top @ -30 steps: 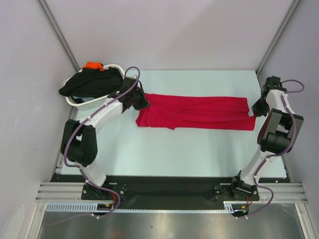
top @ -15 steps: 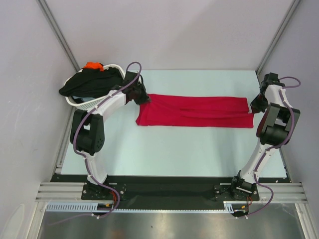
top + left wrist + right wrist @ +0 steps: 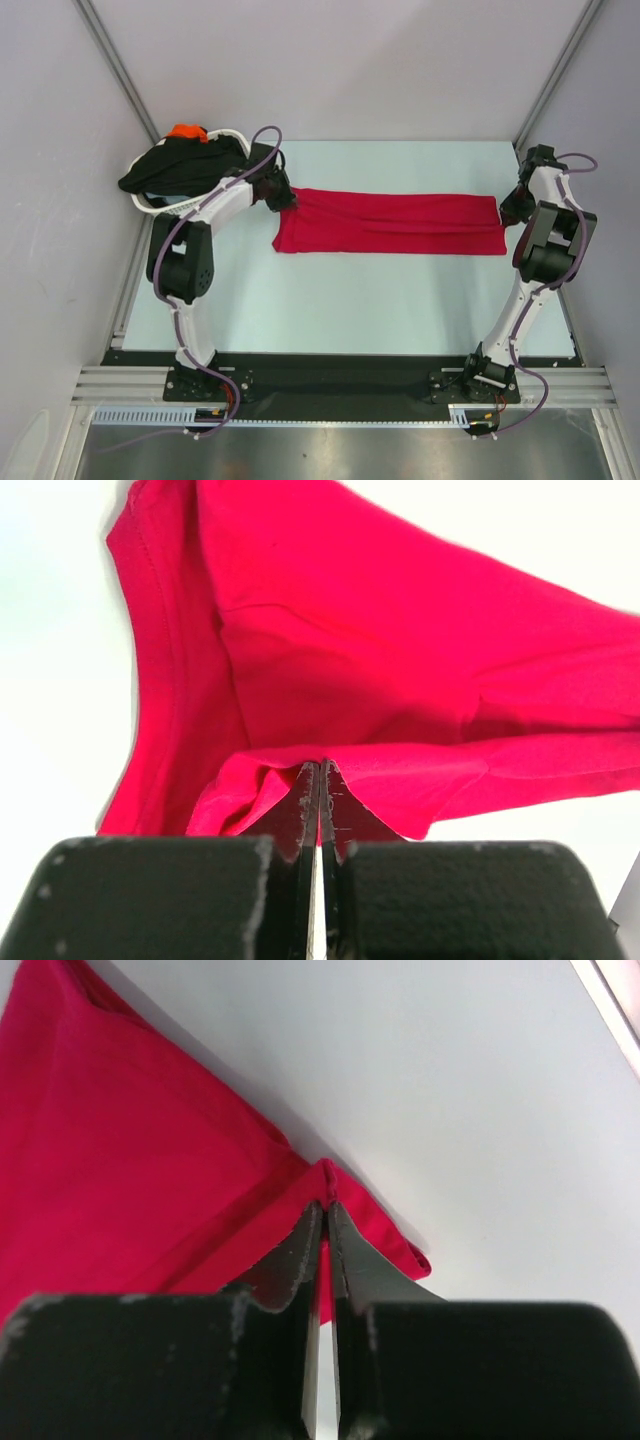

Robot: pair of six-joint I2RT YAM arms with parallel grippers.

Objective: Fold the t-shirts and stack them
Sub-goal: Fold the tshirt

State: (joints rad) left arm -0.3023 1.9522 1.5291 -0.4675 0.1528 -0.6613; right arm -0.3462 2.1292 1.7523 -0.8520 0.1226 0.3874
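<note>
Two tools: both are pinched down to a slit with cloth in the bite. I have the left tool (image 3: 320,767) on one short end of the red t-shirt (image 3: 390,224) and the right tool (image 3: 325,1205) on the opposite end.
Left tool grip: a bunched fold of hem sits right at the tips. The cloth fans out ahead of them and sags off to their left.
Right tool grip: only a thin corner of hem is caught at the very tips. Cloth runs ahead and left, with bare table (image 3: 350,295) to the right. I judge this the weaker hold.
Red t-shirt: a long narrow band lying on the table, stretched between the two tools. It looks nearly folded lengthwise. Its near edge bulges out just beside the left tool.
Step in hand: as I read it, lowering the held edge to lay down the lengthwise fold.
Doing it well: I'd use light tension only, since a hard pull could slip that right corner. I'd move both tools at matched height and bring the held edge down with the edges lined up. I'd release only once the cloth rests flat.
White basket (image 3: 150,207): just behind the left tool, outboard. A black t-shirt (image 3: 185,166) is draped over it, with an orange t-shirt (image 3: 187,131) at its far rim. I'd keep the left arm clear of it.
</note>
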